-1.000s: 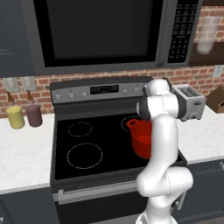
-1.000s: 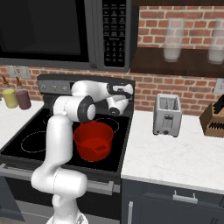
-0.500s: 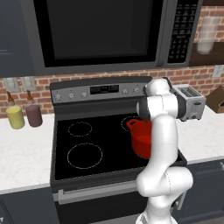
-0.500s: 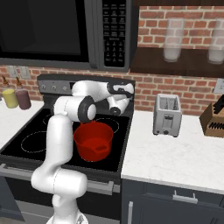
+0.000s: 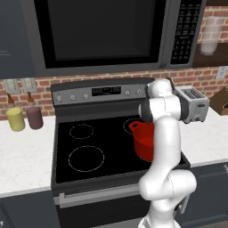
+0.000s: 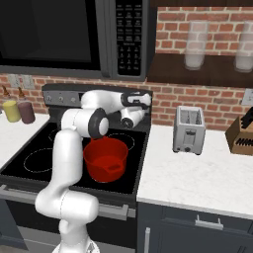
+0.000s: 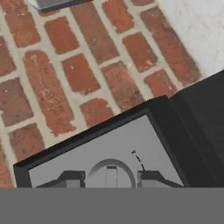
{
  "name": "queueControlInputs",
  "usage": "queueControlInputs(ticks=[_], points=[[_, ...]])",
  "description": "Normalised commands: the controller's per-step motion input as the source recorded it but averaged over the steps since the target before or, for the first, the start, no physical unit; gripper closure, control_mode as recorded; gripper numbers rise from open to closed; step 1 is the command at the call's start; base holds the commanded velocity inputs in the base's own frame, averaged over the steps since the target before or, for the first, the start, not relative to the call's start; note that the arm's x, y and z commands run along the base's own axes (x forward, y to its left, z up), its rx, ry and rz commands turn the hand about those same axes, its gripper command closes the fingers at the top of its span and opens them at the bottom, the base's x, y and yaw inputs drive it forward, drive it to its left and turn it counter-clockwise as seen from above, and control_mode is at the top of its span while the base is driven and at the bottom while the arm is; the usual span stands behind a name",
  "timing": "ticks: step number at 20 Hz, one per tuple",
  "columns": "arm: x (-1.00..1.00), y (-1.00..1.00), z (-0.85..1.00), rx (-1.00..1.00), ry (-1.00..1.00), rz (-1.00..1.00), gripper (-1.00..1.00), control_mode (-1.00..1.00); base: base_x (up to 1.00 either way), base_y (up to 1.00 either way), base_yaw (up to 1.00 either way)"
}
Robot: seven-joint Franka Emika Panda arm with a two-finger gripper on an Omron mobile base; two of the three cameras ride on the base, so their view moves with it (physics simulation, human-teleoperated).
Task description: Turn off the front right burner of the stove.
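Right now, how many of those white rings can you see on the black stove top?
3 on the stove: front left ring, back left ring, back right ring partly behind the red pot. A fourth may be hidden beneath the pot.

kitchen: stove [image 5: 102,147], microwave [image 5: 102,35], toaster [image 6: 189,130]

A silver toaster [image 6: 189,130] stood on the white counter [image 6: 207,173]; a knife block [image 6: 241,136] sat to its right, a red pot [image 6: 105,159] to its left.

text: none legible | stove [image 5: 102,133] display, microwave [image 6: 74,34] keypad: too blurred to read
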Motion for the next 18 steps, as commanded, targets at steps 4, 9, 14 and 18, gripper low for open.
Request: queueControlInputs(ticks=[4, 9, 14, 18], points=[[0.0, -0.05, 0.0, 0.42, 0.09, -0.23, 1.0, -1.0, 0.0, 0.0, 0.0], [0.0, -0.16, 0.05, 0.46, 0.12, -0.23, 1.0, -1.0, 0.0, 0.0, 0.0], [0.0, -0.18, 0.07, 0.56, 0.14, -0.23, 1.0, -1.0, 0.0, 0.0, 0.0], [0.0, -0.18, 0.11, 0.61, 0.16, -0.24, 1.0, -1.0, 0.0, 0.0, 0.0]])
